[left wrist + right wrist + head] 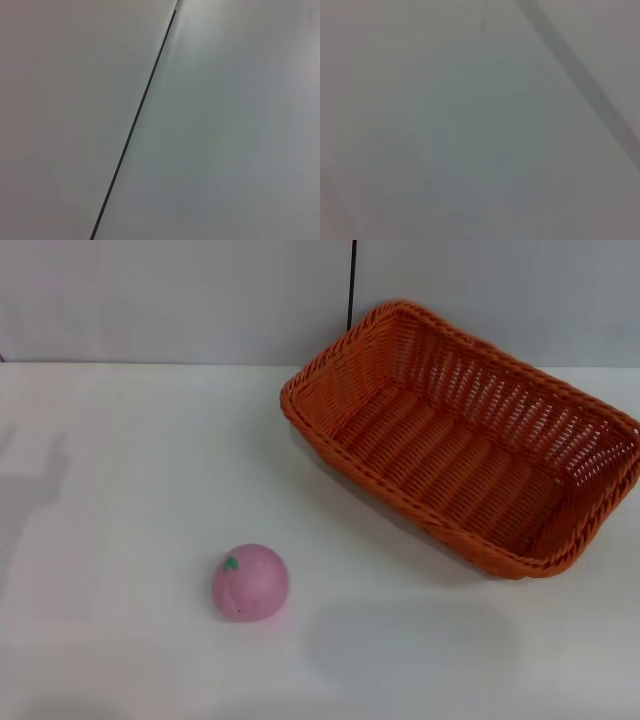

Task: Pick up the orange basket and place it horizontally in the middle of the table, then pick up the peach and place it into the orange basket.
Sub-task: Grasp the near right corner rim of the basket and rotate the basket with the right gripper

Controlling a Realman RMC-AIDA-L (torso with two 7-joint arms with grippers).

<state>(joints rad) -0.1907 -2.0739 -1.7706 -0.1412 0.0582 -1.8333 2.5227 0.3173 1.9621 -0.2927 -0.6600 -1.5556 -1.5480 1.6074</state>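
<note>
The orange basket (pixel 470 435) sits on the white table (pixel 130 460) at the far right, turned diagonally, open side up and empty. The peach (pixel 250 582) rests on the table nearer the front, left of the basket and well apart from it, its green leaf mark facing up. Neither gripper shows in the head view. The left wrist view holds only a grey wall panel with a thin dark seam (pixel 135 120). The right wrist view shows a plain grey surface crossed by a blurred darker band (pixel 580 80).
A grey wall (pixel 180 300) with a vertical dark seam (pixel 352 285) runs along the table's far edge, just behind the basket. Faint shadows lie on the table at the left (pixel 35 490) and at the front right (pixel 410 640).
</note>
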